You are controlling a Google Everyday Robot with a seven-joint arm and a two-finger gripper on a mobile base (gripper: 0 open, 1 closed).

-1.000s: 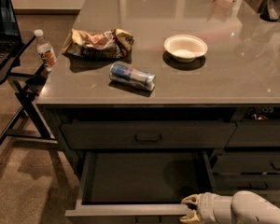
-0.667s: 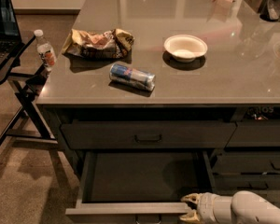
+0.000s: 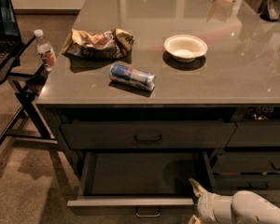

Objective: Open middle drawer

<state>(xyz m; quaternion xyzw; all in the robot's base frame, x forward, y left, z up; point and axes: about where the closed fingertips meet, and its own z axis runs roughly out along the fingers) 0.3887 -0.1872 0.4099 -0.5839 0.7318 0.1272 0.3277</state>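
I am reaching in from the lower right with my white arm point(image 3: 256, 209). I am holding my gripper point(image 3: 194, 202) at the right end of the middle drawer's front edge. It is released.

Largest, up and behind my gripper, the grey countertop point(image 3: 233, 78) is spanning the whole cabinet. Just to the left of my gripper, the middle drawer point(image 3: 130, 202) is standing pulled well out. Its dark interior is showing, and its small loop handle point(image 3: 148, 213) is hanging at the centre of the front, left of my gripper. Directly above that, the top drawer point(image 3: 107, 135) is sitting shut.

On the countertop, far up and to the left of my gripper, a crumpled snack bag point(image 3: 99, 42) is lying. A white bowl point(image 3: 185, 47) is sitting almost straight up from my gripper. A blue-and-silver drink can point(image 3: 132, 76) is lying on its side, nearer and to the left. Farthest left, off the counter, a water bottle point(image 3: 45, 50) is standing upright.
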